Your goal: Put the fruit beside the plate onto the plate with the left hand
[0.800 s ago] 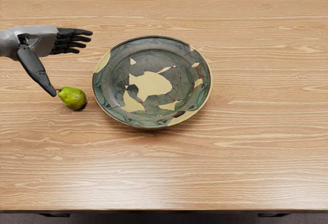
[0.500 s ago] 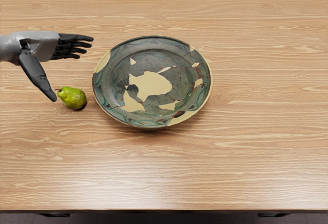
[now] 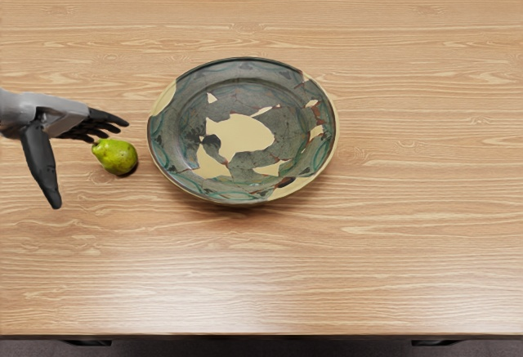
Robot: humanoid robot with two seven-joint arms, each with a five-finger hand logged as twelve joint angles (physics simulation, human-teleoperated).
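- The bench (image 3: 392,259), of pale grained wood, fills the view; a dark strip lies beyond its far edge.
- The plate (image 3: 328,120), green and cream, sits mid-bench.
- The left hand (image 3: 59,120) is left of the plate, fingers (image 3: 105,118) released, holding nothing.
- The pear (image 3: 115,156) lies on the bench just left of the plate.

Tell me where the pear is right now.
In the head view the pear lies on the table at left, just off the left rim of the plate, with the open left hand close at its upper left.

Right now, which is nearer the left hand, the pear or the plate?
The green pear, lying just right of the left hand; the patterned plate sits farther right.
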